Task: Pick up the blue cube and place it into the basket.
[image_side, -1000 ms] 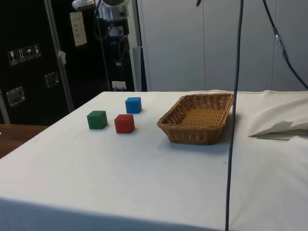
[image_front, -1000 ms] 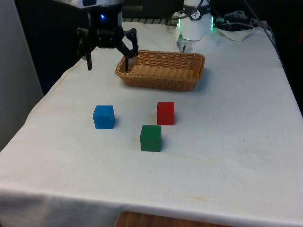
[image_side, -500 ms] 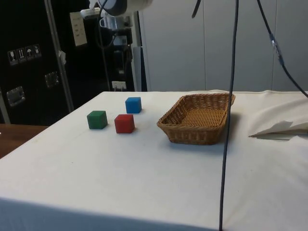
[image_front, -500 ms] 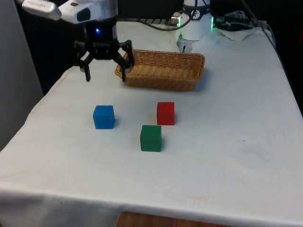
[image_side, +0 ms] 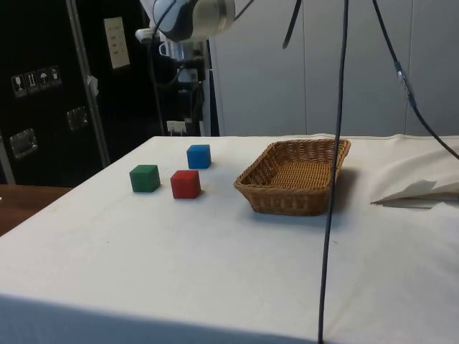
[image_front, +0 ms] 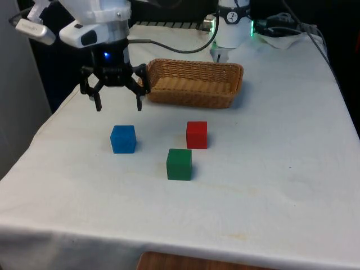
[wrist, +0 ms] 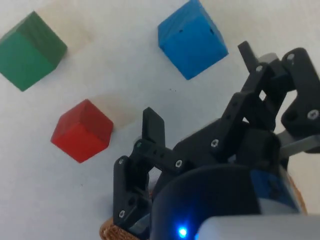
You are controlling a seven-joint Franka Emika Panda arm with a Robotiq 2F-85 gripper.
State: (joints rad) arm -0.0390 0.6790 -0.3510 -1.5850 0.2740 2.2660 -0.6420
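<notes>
Tool (image_front: pixel 116 104) at the front view's left, hanging clear above the bench (image_front: pixel 270 169), fingers spread wide and holding nothing, tips pointing down; likely splayed so as to straddle a block on the way down. Just nearer the camera and slightly rightward, blue cube (image_front: pixel 123 139) flat on the cloth, untouched, well apart from the fingers and not yet beneath them. In the wrist view, same cube (wrist: pixel 192 38) lying beyond the fingertips, off the line between them, so centring over it probably needed ahead of any descent. Next along, green cube (image_front: pixel 179 164) nearest the camera, then red cube (image_front: pixel 197 135) just beside it, neither touching the other nor the blue one; enough gap around the blue one, by the look of it, for a finger on either side. Farther back, basket (image_front: pixel 234 73) open-topped and empty, close behind the tool, short carry once the block is held. From the side view, blue cube (image_side: pixel 199 156) farthest of the three, basket (image_side: pixel 267 198) beside them. Task judged at the approach step: nothing gripped, nothing moved into the basket.
</notes>
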